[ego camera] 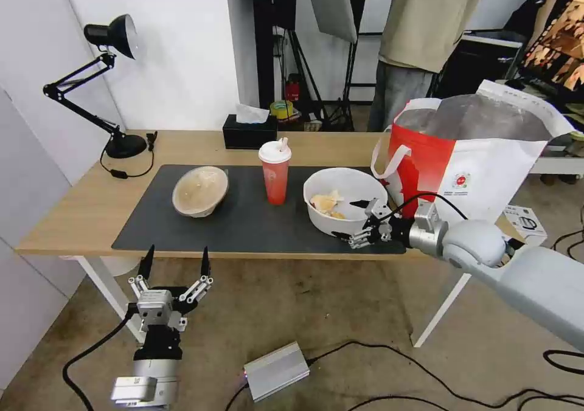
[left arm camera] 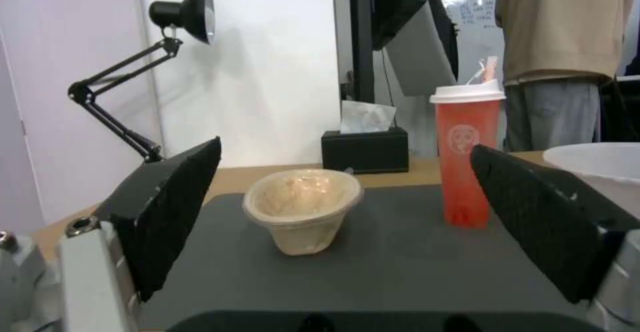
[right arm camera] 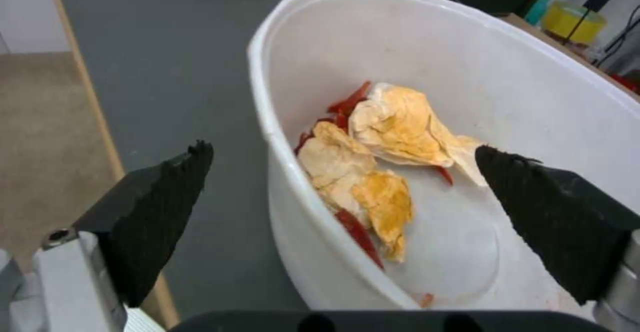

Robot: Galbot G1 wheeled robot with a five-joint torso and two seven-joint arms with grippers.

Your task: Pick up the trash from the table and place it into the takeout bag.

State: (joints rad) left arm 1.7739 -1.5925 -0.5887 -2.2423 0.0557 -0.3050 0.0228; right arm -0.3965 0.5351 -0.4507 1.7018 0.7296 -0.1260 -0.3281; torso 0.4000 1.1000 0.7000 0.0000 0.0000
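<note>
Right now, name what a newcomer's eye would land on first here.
The big white-and-red takeout bag stands open at the table's right end. Beside it, the right tool is open astride the near rim of the white bowl of yellowish scraps. The red cup stands mid-mat.

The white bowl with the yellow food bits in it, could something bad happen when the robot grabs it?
Maybe. The right hand is open, one finger inside and one outside the round white bowl's near wall, so it may pinch just that thin rim. The bowl could tilt and drop its yellowish and red food scraps onto the dark grey mat. The big white-and-red takeout bag stands close beside it and could get bumped. The left hand waits open below the table edge.
</note>
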